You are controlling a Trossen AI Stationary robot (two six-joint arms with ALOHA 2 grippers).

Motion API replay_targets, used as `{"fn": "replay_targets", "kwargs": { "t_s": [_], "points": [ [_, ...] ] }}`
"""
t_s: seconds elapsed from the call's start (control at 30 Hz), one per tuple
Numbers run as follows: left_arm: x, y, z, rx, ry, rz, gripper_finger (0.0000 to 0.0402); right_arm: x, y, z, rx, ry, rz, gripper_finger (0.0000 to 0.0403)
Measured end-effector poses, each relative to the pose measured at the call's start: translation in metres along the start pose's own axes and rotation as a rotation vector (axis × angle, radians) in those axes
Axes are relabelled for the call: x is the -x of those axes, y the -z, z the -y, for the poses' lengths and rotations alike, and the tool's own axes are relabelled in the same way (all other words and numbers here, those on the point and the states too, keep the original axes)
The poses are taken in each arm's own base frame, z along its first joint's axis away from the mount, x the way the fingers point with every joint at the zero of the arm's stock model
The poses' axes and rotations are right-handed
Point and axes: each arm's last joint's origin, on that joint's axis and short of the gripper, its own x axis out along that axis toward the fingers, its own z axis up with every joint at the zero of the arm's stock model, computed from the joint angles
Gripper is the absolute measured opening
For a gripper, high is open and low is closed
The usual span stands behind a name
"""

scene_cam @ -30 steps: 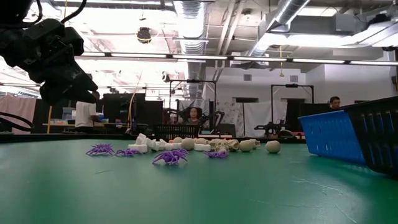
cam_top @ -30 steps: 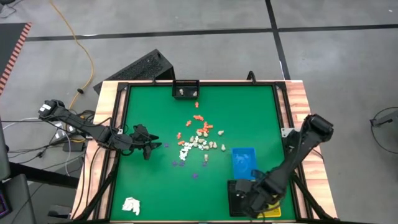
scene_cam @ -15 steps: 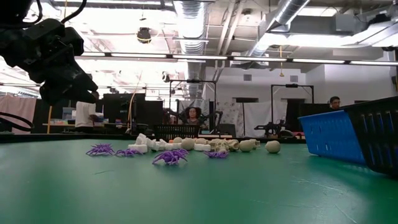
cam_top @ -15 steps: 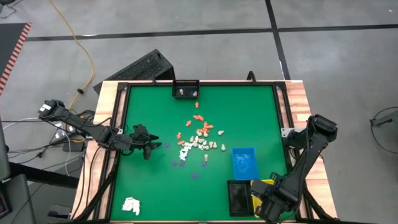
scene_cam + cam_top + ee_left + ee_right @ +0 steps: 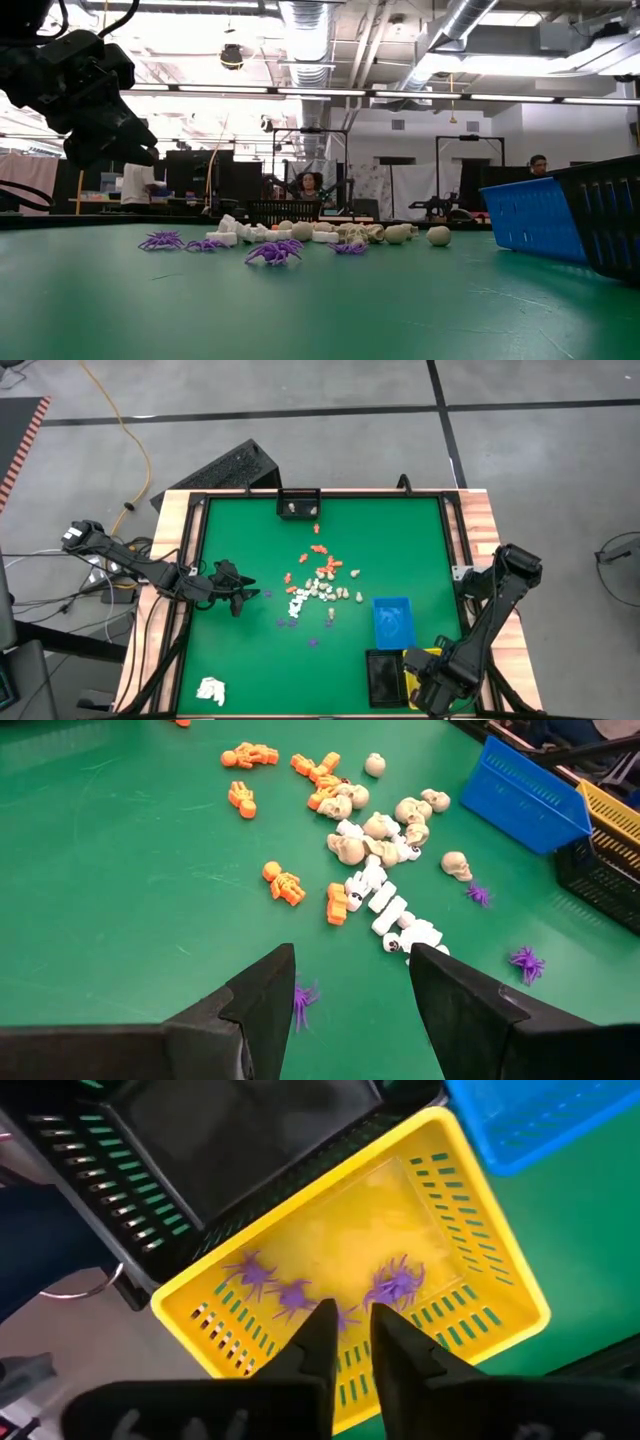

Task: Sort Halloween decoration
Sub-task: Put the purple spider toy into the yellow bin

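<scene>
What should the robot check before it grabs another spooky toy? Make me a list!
1. Right gripper above the yellow basket: ok.
2. Purple spiders lying inside that basket: ok.
3. Right fingers empty: cannot tell; only a narrow gap shows.
4. Left gripper open above the green mat: ok.
5. Loose purple spider just ahead of the left fingers: ok.
6. All toys sorted: not ok; orange figures and skulls are mixed together.

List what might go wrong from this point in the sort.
1. The right hand hangs over the yellow basket near its wall; a purple spider released here might land outside.
2. The left hand is open near a spider and white skeleton pieces but well above them; closing now would grab neither.
</scene>
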Motion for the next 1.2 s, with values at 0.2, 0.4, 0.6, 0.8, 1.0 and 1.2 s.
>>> {"fn": "replay_targets", "kwargs": {
  "t_s": [0.2,0.4,0.6,0.8,1.0,1.2],
  "points": [
    [0.000,0.000,0.000,0.000,0.000,0.000,0.0189,0.001,-0.023,-0.005,0.096,-0.034,0.232,0.0086],
    [0.000,0.000,0.000,-0.001,0.000,0.000,0.0189,0.003,-0.078,-0.005,0.289,0.020,0.509,0.0087],
    [0.000,0.000,0.000,-0.004,0.000,-0.001,0.0189,0.008,-0.142,0.000,0.511,0.029,0.631,0.0087],
    [0.000,0.000,0.000,-0.012,-0.001,-0.002,0.0189,0.000,-0.195,0.005,0.663,-0.055,0.671,0.0087],
    [0.000,0.002,-0.002,-0.028,-0.018,-0.019,0.0189,-0.035,-0.224,0.006,0.753,-0.076,0.592,0.0087],
    [0.000,0.003,-0.003,-0.033,-0.025,-0.026,0.0189,-0.068,-0.233,0.001,0.807,-0.035,0.555,0.0087]
  ]
}}
